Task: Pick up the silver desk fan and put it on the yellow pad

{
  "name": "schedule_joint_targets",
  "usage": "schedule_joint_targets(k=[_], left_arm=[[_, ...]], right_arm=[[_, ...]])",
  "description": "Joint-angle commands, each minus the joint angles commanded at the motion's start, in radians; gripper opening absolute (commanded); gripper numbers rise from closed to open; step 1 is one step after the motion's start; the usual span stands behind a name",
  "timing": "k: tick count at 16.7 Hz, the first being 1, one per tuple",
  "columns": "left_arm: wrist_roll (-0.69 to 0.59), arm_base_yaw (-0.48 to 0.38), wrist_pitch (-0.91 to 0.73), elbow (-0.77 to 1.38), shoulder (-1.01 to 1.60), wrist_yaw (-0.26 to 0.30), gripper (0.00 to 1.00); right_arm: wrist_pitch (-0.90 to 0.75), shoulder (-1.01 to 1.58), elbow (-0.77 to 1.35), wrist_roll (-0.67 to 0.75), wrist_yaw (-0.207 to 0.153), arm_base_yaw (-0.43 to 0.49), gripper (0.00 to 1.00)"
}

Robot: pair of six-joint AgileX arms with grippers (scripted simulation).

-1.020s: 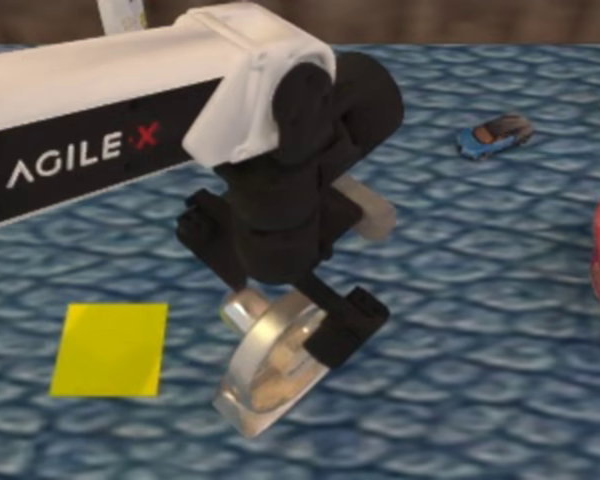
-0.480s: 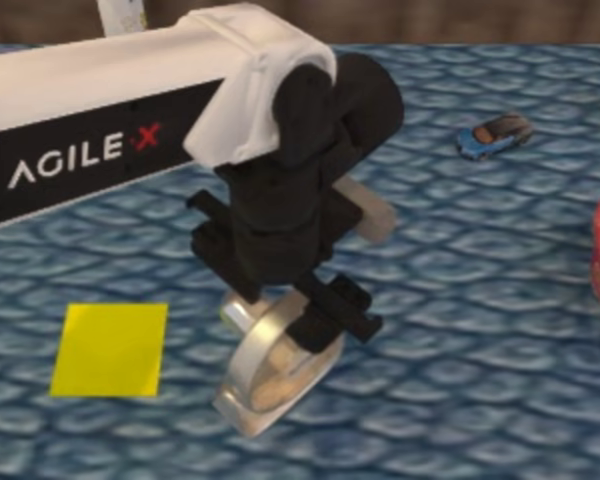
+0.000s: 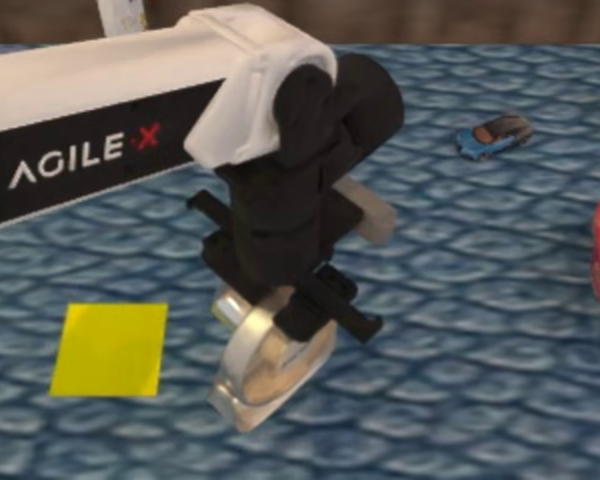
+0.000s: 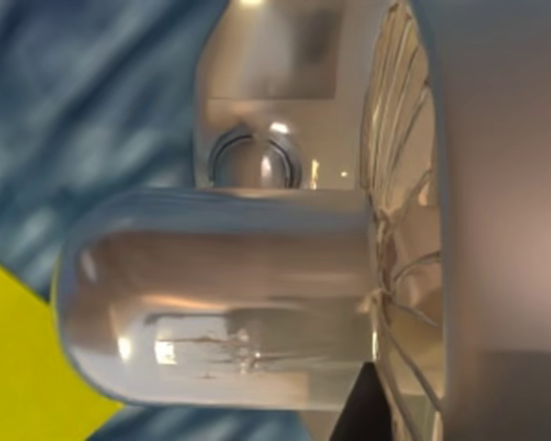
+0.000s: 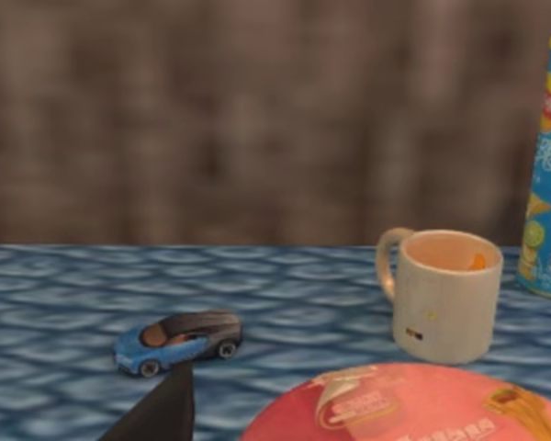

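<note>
Lifted slightly since before: fan point(image 3: 265, 365), rigid slick metal; my left gripper point(image 3: 298, 318) pinches its rim, lower centre.

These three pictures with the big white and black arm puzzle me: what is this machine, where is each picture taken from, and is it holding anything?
It is a two-armed AgileX robot at a table with a blue patterned cover. The top view looks down from above. The left gripper has its jaws closed on the silver desk fan, beside the yellow pad. The left wrist view, from that arm, shows the fan's back stub up close. The right wrist view, from the parked right arm, shows a toy car, a mug, a chips can and a red lid.
</note>
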Motion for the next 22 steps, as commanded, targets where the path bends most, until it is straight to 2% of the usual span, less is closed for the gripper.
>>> schedule_joint_targets(k=[8, 15, 22], left_arm=[[0.002, 0.0, -0.004, 0.004, -0.001, 0.0, 0.0], [-0.001, 0.017, -0.187, 0.183, -0.004, 0.0, 0.0], [0.035, 0.027, -0.195, 0.178, -0.01, -0.001, 0.0]], right_arm=[[0.0, 0.0, 0.0, 0.0, 0.0, 0.0, 1.0], [0.0, 0.0, 0.0, 0.0, 0.0, 0.0, 1.0], [0.0, 0.0, 0.0, 0.0, 0.0, 0.0, 1.0]])
